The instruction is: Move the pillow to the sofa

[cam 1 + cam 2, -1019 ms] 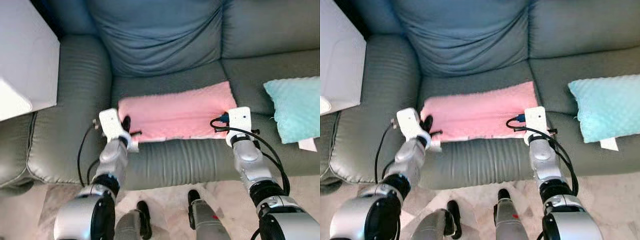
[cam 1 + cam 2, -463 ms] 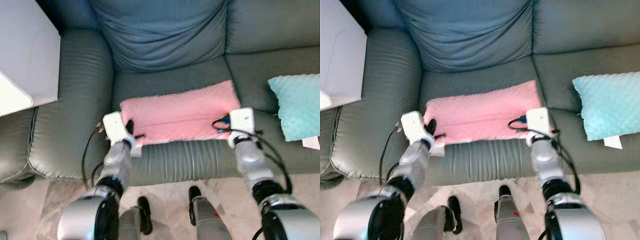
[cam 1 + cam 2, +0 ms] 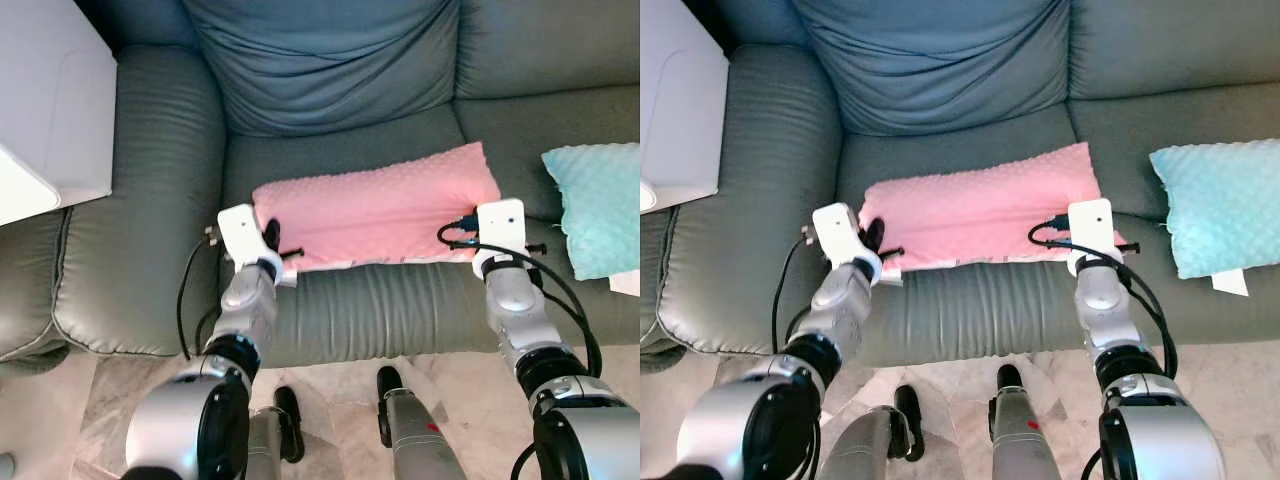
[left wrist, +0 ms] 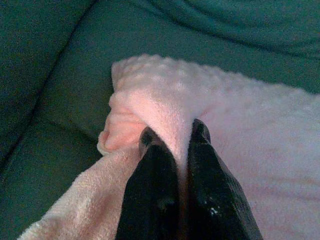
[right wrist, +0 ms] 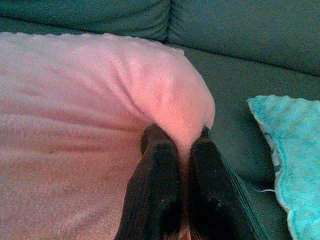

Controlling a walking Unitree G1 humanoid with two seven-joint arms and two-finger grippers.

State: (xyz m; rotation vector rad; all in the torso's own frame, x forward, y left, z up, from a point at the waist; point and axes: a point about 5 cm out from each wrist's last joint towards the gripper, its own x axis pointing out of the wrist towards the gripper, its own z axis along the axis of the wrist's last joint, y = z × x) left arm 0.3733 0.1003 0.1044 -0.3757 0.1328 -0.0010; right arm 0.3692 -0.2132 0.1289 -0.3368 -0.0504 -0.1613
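Note:
A pink dimpled pillow (image 3: pixel 375 215) lies flat on the grey-green sofa's left seat cushion (image 3: pixel 330 160), near its front edge. My left gripper (image 3: pixel 272 240) is shut on the pillow's left front corner (image 4: pixel 150 107), the fabric bunched between its fingers (image 4: pixel 157 175). At the right front corner (image 5: pixel 185 107) my right gripper (image 3: pixel 470 228) is shut on the pink fabric in the same way, its fingers (image 5: pixel 157 185) pinching a fold. Both arms reach forward from the sofa's front.
A turquoise pillow (image 3: pixel 598 205) lies on the right seat cushion, close to my right gripper. A white block (image 3: pixel 45 110) rests against the sofa's left armrest (image 3: pixel 150 200). A loose back cushion (image 3: pixel 320 60) leans behind the pink pillow. Pale tiled floor (image 3: pixel 330 375) runs below.
The pink pillow and both grippers have shifted slightly rightward and deeper onto the seat. The camera has also moved a little. Both grips are unchanged.

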